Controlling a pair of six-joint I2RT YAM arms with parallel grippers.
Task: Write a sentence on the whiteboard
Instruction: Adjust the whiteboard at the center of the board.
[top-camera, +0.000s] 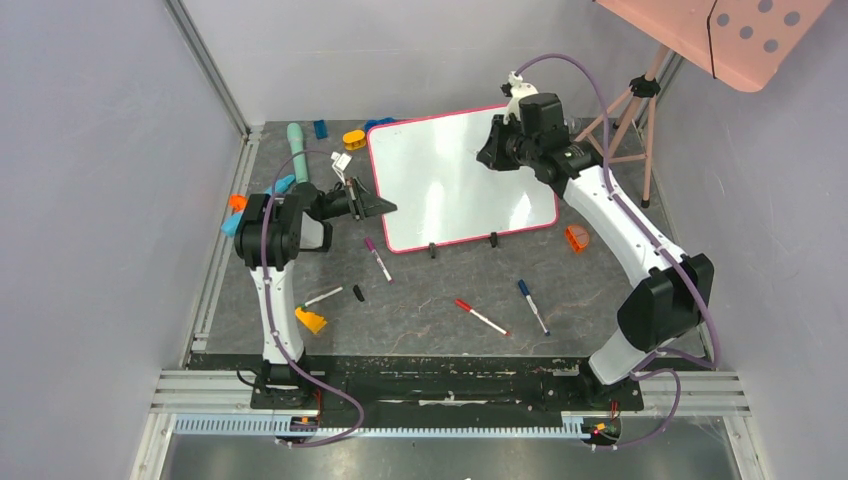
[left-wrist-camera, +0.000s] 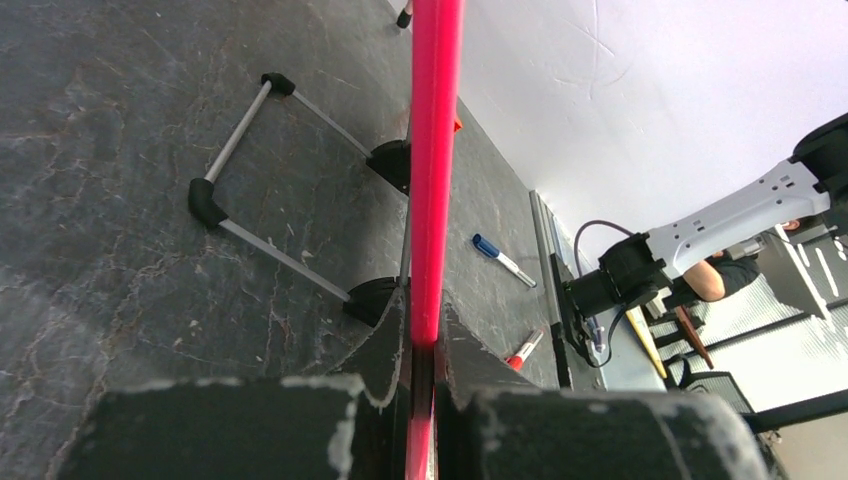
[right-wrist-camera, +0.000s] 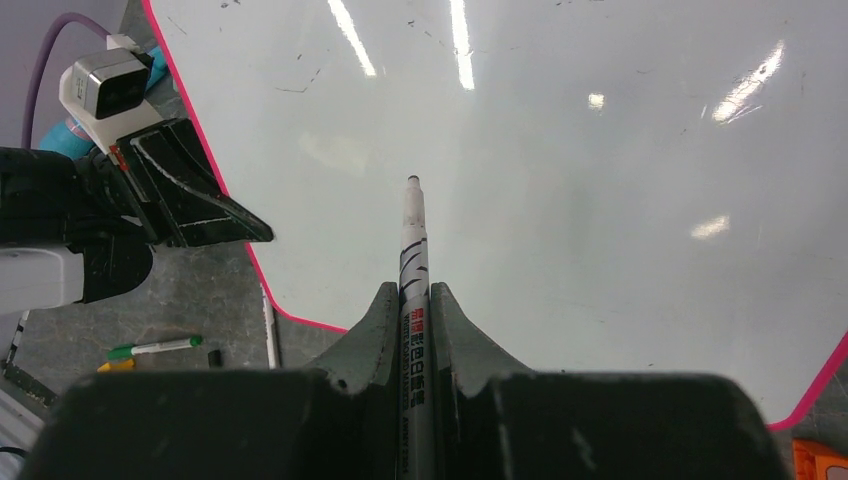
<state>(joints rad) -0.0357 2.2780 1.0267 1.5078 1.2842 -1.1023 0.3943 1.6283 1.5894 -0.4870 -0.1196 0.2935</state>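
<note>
Pressure looked like the thing to get right in this step. The right gripper (right-wrist-camera: 412, 295) had its fingers (right-wrist-camera: 372, 325) closed tight on a black-and-white marker (right-wrist-camera: 413, 262), whose bare tip pointed straight ahead at the whiteboard (right-wrist-camera: 600, 180). Whether the tip touched the glossy face could not be told from the wrist view. A good start, to my judgement, called for setting the tip on squarely, keeping contact light and even, and pulling slow strokes so that the board did not shift. Beginning near the upper left would have left room for a whole line. No sentence showed on the board, only faint smudges and the glare of ceiling lights, so the writing was judged not yet begun. On the other side, the left gripper (left-wrist-camera: 422, 335) pinched the pink-red frame (left-wrist-camera: 433, 150) between its fingers (left-wrist-camera: 385, 340), which should have steadied the board against the marker's push. From above, loose markers (top-camera: 481, 317) lay on the dark surface (top-camera: 430, 340) nearest the arm bases, well apart from both grippers. Beyond them sat the board, with the left fingers at its left edge and the right gripper over its upper right part.
</note>
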